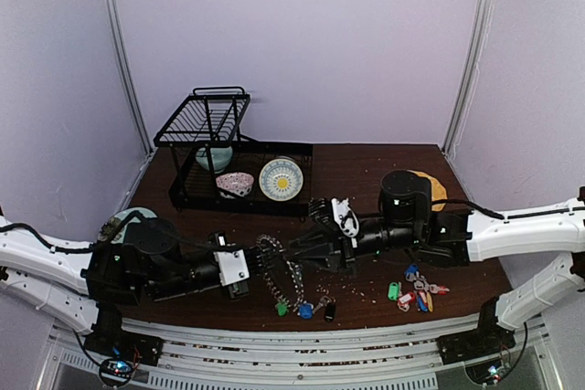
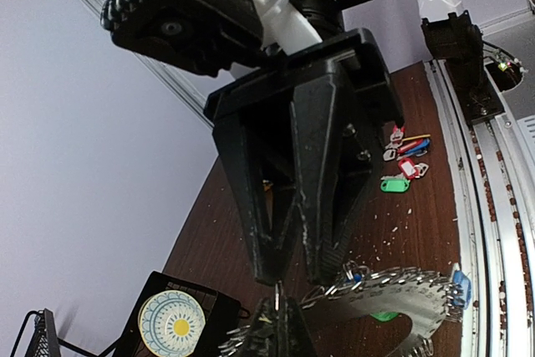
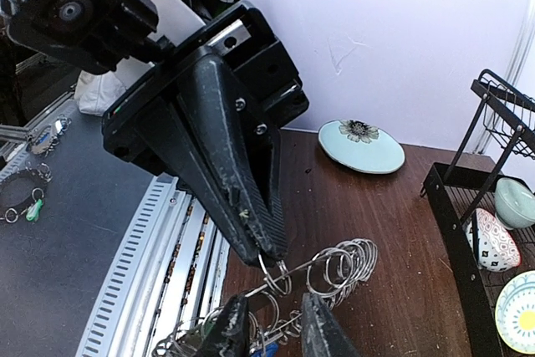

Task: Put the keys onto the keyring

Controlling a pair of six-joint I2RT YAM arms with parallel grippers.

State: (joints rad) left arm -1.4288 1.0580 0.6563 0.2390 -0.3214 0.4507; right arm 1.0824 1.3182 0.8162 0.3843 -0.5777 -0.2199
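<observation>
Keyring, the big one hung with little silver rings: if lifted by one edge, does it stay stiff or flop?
The keyring itself probably stays stiff; its band holds a clean arc. The small silver rings likely swing and snag, hanging loose.

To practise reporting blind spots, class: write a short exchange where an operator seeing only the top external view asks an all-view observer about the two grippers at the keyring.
Operator: Is the left gripper shut on the keyring?
Observer: Yes; the right wrist view shows its tips pinched together on it.
Operator: And the right gripper?
Observer: Its fingers straddle small silver rings; whether they pinch, I cannot tell.
</observation>
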